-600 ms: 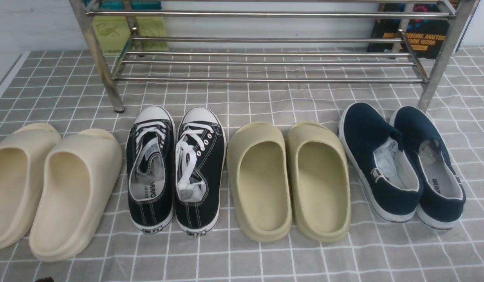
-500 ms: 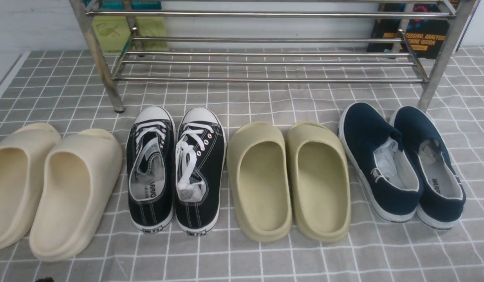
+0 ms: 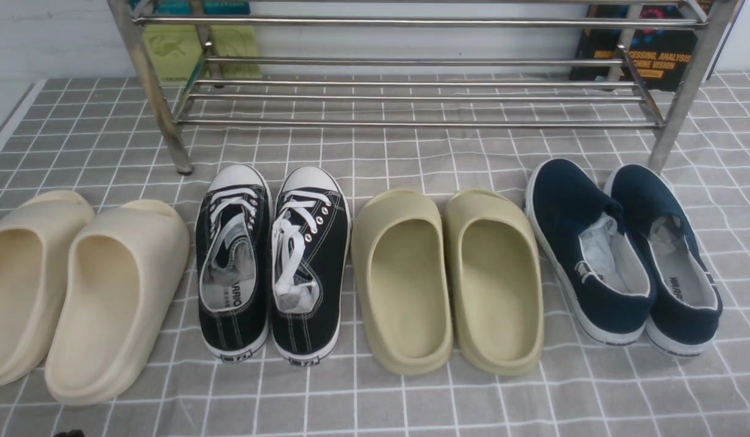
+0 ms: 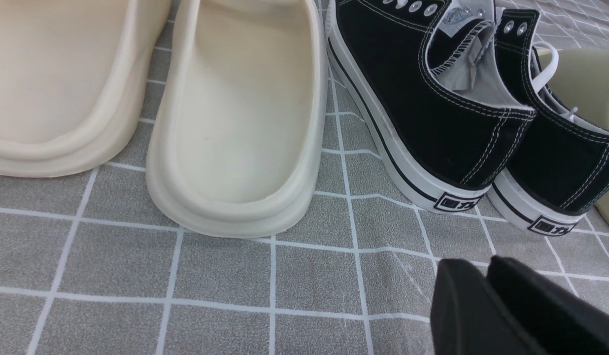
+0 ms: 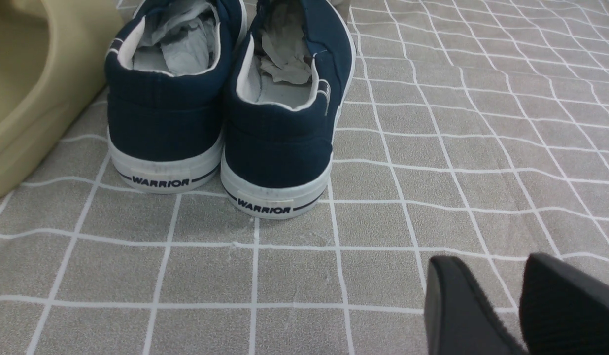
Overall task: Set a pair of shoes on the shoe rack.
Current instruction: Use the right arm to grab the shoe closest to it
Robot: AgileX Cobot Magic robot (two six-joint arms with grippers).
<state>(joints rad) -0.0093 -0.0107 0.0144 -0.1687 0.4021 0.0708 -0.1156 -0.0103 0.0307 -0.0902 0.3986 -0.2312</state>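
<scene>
Heels of the navy slip-ons (image 3: 624, 255) face the camera, lower right of the front view, toes toward the shoe rack (image 3: 411, 97) up top — seemingly staged for a heel grab. Right gripper (image 5: 489, 268) fingers parted, empty; left gripper (image 4: 474, 268) fingers pressed together.

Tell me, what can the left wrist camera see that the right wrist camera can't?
Only the left wrist view shows the cream slippers, the black sneakers and the shut left gripper. Only the right wrist view shows the navy shoes and the open right gripper. Both show the checked cloth and a bit of the olive slippers.
</scene>
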